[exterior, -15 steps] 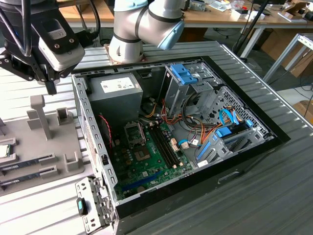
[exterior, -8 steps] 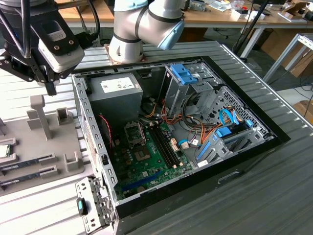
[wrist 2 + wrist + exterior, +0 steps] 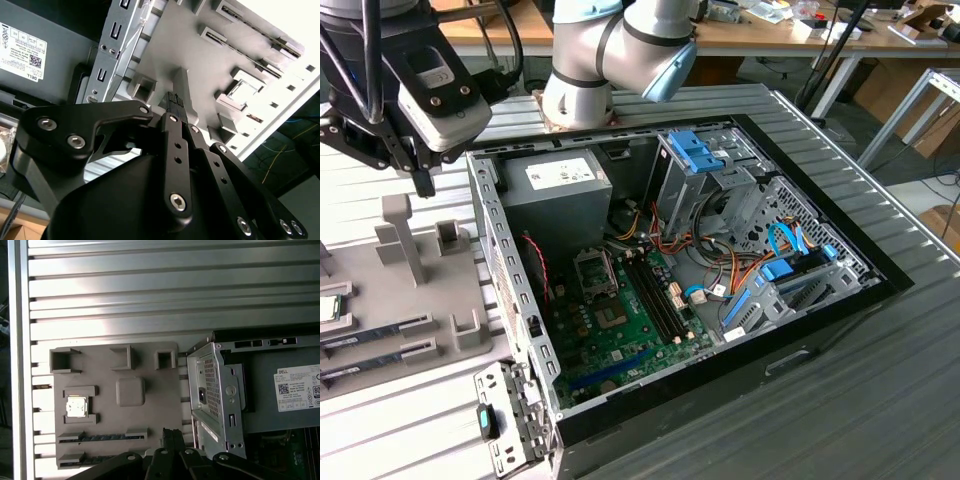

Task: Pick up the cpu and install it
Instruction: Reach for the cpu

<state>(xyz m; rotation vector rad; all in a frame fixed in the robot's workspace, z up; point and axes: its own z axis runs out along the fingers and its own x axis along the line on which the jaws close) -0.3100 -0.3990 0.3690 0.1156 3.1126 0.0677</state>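
Soft, even light in the exterior view, the computer case (image 3: pixel 496 250) shadowed inside. In the second wrist view the surface past the grey tray (image 3: pixel 200 65) burns out white — the gripper (image 3: pixel 176 100) dark against it. In the first wrist view glare bands the ribbed table (image 3: pixel 150 290), and the cpu (image 3: pixel 76 406) glints

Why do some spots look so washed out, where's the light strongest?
First wrist view: a bright band of glare crosses the ribbed table and the cpu glints. Second wrist view: the surface past the grey tray burns out white, the pincer in front is dark. Exterior view: evenly lit.
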